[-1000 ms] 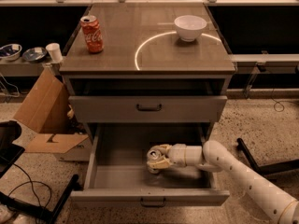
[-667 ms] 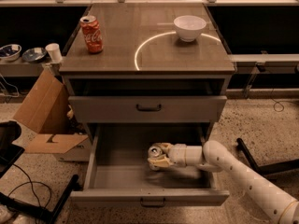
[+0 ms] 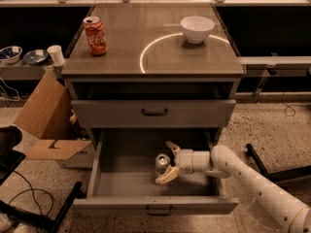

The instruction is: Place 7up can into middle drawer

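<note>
The 7up can (image 3: 162, 163) stands upright on the floor of the middle drawer (image 3: 121, 184), which is pulled out wide, near its centre. My gripper (image 3: 168, 162) reaches into the drawer from the right. It is open, with one finger behind the can and one reaching across in front of it. The can looks free of both fingers. The drawer's dark handle (image 3: 159, 211) shows on its front, at the bottom of the view.
The drawer front above (image 3: 154, 112) is closed. On the cabinet top stand a red-orange cola can (image 3: 95, 35) and a white bowl (image 3: 197, 28). An open cardboard box (image 3: 46, 125) sits on the floor at the left. A side shelf there holds a cup (image 3: 56, 55) and bowls (image 3: 10, 54).
The gripper's fingers, which were closed around the can, have spread apart. The can stays standing at about the same spot in the drawer.
</note>
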Robot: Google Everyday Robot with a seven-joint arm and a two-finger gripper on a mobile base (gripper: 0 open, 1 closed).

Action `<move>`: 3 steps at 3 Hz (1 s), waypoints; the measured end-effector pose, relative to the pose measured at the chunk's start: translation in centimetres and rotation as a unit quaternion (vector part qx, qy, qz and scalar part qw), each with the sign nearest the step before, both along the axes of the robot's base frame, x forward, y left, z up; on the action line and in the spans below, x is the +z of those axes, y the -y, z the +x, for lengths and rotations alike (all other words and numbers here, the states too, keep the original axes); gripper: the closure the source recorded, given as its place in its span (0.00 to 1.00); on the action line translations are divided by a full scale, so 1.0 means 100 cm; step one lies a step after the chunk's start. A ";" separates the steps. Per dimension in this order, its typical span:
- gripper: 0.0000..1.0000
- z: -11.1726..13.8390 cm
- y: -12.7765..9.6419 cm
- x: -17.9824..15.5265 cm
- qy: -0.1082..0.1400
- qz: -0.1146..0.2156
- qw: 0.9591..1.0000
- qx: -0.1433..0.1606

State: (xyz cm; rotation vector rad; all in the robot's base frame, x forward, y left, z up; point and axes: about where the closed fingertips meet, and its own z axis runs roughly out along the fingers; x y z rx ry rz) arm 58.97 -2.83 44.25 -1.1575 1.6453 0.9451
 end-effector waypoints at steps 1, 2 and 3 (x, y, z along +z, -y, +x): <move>0.00 -0.004 -0.002 0.014 -0.018 -0.008 0.999 0.025; 0.00 -0.023 0.006 0.036 -0.040 -0.040 0.996 0.076; 0.00 -0.045 0.027 0.063 -0.031 -0.072 0.992 0.095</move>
